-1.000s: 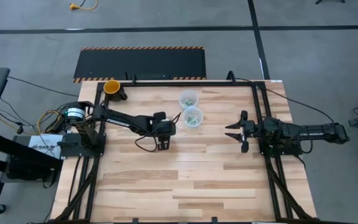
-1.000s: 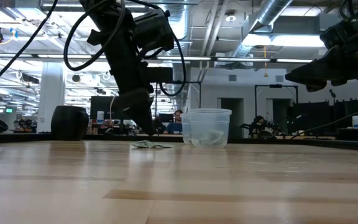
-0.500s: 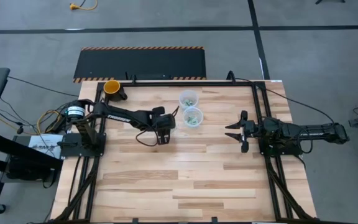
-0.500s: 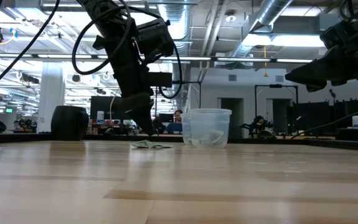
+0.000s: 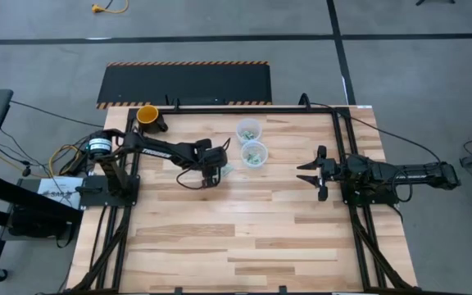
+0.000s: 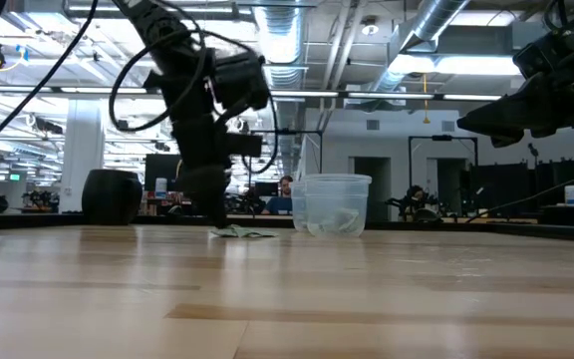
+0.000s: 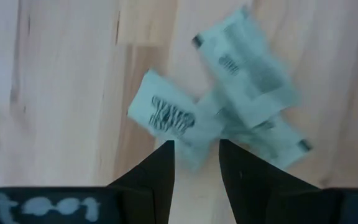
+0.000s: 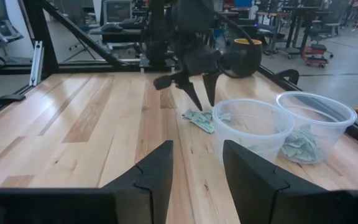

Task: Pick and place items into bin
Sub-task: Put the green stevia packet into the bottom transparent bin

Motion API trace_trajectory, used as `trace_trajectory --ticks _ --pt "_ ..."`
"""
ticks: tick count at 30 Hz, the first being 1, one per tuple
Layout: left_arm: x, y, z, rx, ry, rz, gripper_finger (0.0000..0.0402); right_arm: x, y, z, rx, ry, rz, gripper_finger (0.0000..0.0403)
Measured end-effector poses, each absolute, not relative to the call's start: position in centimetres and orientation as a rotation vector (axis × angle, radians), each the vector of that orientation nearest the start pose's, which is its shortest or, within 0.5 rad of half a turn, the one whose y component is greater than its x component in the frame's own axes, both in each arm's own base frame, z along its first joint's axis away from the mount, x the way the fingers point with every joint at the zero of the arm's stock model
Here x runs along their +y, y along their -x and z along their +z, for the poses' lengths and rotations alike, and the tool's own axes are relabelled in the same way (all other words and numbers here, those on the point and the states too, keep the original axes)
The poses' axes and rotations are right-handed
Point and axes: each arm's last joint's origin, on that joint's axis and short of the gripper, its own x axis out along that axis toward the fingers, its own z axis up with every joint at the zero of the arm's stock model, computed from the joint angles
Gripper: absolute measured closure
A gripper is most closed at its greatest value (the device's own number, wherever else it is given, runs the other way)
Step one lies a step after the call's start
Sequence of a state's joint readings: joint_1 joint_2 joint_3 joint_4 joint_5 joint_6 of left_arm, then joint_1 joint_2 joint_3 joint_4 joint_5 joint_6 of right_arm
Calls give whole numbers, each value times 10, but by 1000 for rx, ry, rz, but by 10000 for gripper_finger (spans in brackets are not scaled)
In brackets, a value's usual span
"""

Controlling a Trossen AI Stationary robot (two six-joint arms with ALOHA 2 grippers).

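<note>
A few small green-and-white packets (image 7: 166, 115) lie overlapping in a loose heap on the wooden table (image 5: 220, 238), left of two clear plastic cups (image 5: 254, 153) (image 5: 248, 129) that hold more packets. My left gripper (image 7: 196, 155) points steeply down at the heap's near edge. It is open, with its fingertips (image 8: 193, 94) just above the packets (image 8: 199, 118); I see no touch. At the table's right side my right gripper (image 5: 303, 173) waits level and open, well above the wood.
A dark pot with a yellow rim (image 5: 147, 115) stands at the table's far left corner. Black frame rails (image 5: 252, 107) run along the far and side edges. The wood in front of the heap and cups (image 8: 253, 127) is bare.
My left gripper has swung toward the table's far edge and come in over the heap of packets, sinking slightly and staying open. The packets and cups have not moved.
</note>
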State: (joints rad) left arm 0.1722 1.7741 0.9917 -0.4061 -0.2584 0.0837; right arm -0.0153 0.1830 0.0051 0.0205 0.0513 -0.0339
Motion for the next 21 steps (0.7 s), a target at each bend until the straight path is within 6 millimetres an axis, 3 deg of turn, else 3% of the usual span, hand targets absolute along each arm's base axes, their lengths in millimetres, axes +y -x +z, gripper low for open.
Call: trace_trajectory --ticks 6,12,21 --pt "67 -308 127 1174 -112 368 286 -3 -108 152 159 37 -63 270" --pt "65 -307 125 1168 -123 379 294 -3 -108 152 159 37 -64 268" --pt "54 -309 124 1163 -195 414 377 -3 -108 152 159 37 -64 269"
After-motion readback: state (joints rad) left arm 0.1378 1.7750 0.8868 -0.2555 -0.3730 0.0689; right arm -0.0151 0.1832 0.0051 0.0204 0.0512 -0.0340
